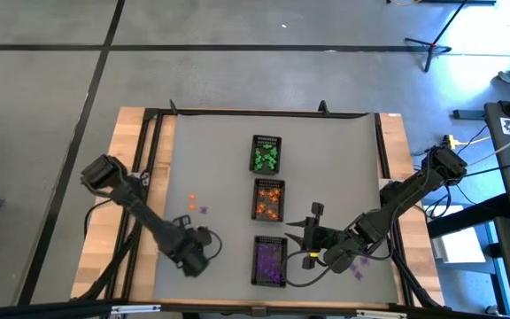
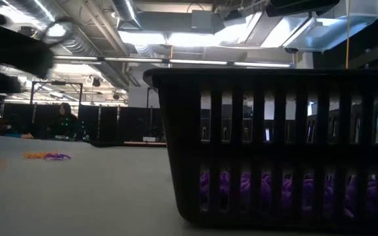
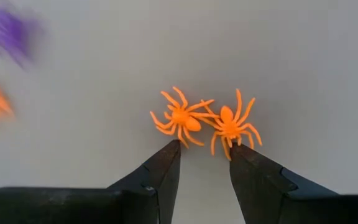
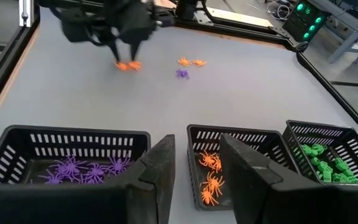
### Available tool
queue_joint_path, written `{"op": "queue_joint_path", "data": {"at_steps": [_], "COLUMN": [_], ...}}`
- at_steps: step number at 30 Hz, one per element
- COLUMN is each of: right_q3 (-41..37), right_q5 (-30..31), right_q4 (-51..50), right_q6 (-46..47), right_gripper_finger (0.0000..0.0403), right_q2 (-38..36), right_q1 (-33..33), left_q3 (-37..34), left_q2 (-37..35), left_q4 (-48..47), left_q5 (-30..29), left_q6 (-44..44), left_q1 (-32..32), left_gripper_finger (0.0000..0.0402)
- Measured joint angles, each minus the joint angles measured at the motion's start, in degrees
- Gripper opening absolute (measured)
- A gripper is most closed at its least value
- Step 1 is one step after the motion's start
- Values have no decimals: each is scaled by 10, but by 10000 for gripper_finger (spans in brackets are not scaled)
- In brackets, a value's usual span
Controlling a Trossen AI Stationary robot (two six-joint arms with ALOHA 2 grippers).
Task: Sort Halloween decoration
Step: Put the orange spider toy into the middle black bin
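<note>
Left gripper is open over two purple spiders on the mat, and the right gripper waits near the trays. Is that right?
Not quite: the two spiders just ahead of the left gripper are orange, not purple, as the left wrist view shows. The rest stands: its fingers are apart over the mat, and the right gripper waits beside the trays.
</note>
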Motion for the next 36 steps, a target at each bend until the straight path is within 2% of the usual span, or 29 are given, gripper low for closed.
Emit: {"op": "queue_joint_path", "data": {"at_steps": [4, 8, 12, 19, 26, 36], "right_q3": [0, 0, 0, 0, 0, 0], "right_q5": [0, 0, 0, 0, 0, 0], "right_q4": [0, -4, -18, -19, -17, -17], "right_q6": [0, 0, 1, 3, 3, 3], "right_gripper_finger": [124, 124, 124, 124, 124, 124], "right_q2": [0, 0, 0, 0, 0, 0], "right_q1": [0, 1, 1, 1, 1, 1], "left_q3": [-1, -1, -2, -3, -2, -2], "left_q2": [1, 1, -10, -21, -21, -21], "left_q4": [-8, -9, 0, 14, 73, 92], "left_q5": [-31, -30, -23, -19, -12, 4], "left_q6": [54, 109, 123, 129, 144, 174], "left_q1": [53, 96, 119, 118, 115, 100], "left_gripper_finger": [136, 136, 136, 136, 136, 136]}}
